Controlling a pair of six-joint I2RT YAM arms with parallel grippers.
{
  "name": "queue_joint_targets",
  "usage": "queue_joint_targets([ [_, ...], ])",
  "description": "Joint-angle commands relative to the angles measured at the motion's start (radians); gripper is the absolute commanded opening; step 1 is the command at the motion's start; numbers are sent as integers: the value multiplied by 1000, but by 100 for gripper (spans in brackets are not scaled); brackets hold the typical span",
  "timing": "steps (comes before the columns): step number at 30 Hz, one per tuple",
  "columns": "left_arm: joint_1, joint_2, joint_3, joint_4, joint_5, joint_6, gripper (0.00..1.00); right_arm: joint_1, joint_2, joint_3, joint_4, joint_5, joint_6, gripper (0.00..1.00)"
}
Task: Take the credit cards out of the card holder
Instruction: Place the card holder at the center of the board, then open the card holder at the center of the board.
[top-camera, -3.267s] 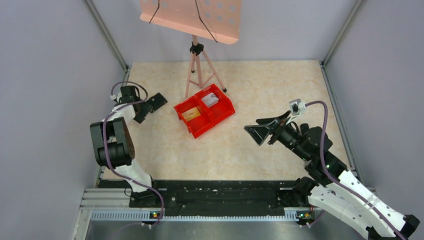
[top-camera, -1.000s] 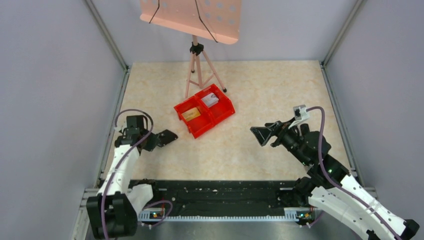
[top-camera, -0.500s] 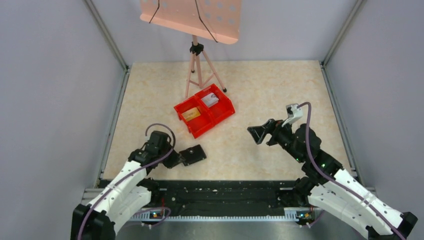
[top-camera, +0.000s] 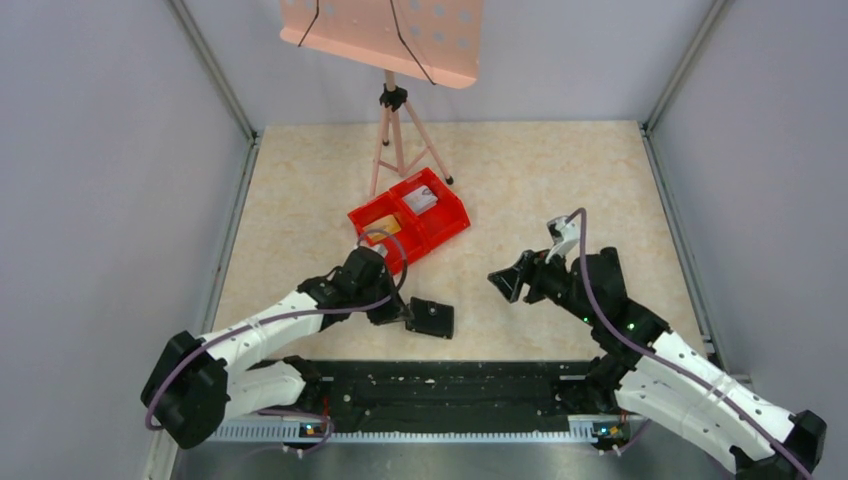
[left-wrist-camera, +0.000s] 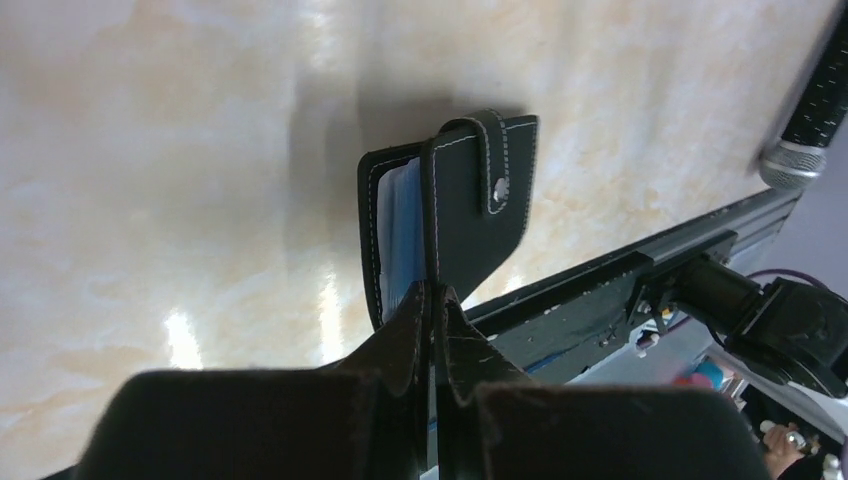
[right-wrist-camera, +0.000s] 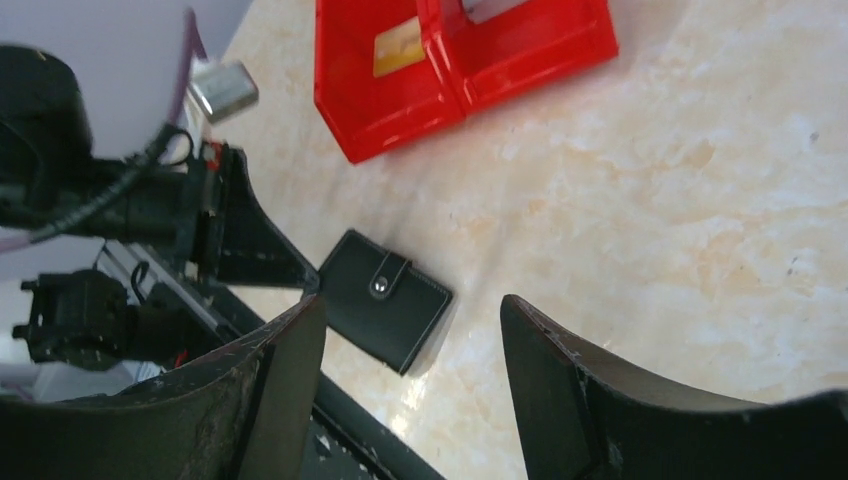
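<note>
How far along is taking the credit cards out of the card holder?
Not done yet, though a gold card and a pale card lie in the red plastic bin. In hand: the left claw is shut on the flat black card holder, its strap snapped closed; the right claw hangs open nearby. Left: unsnapping it and pulling its cards.

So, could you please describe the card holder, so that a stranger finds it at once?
On the beige table, look between the red bin and the front edge. The card holder is the flat black wallet with a snap tab, pinched by the left gripper; the bin is red and open.
</note>
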Motion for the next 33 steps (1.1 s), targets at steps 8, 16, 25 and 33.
queue_joint_targets([
  [8, -18, 37, 92, 119, -3, 127, 36, 6, 154, -54, 151, -192, -4, 51],
  [16, -18, -64, 83, 11, -140, 132, 45, 52, 285, -93, 418, -214, -87, 48],
  [25, -18, -149, -2, -12, -179, 65, 44, 207, 523, -78, 650, -77, -351, 50],
  [33, -14, -227, -68, 26, -187, 20, 45, 258, 763, -17, 771, -46, -435, 60],
])
